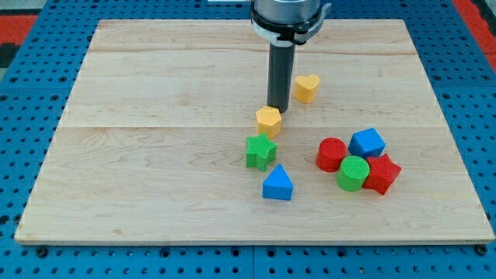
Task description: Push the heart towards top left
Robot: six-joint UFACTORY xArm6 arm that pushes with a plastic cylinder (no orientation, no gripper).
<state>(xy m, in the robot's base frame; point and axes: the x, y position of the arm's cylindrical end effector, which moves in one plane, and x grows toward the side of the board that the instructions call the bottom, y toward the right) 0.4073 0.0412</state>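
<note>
My tip [278, 109] rested bare on the wooden board [155, 116], holding nothing, touching the yellow hexagonal block [268, 120]. The yellow heart-shaped block [307, 87] lay just beside it, toward the view's upper right.

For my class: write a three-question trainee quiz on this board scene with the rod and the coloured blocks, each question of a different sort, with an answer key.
1. True or false: my tip touches the yellow heart.
2. Which block lies nearest the view's bottom? A) green star B) blue triangle C) green cylinder
3. Fill in: the block right beside my tip, toward the view's bottom left, is the yellow ____.

Key
1. False: the heart sits apart, to the tip's upper right in the view.
2. B.
3. Hexagon. The red cylinder, blue cube and red star cluster with the green cylinder at the view's right.
</note>
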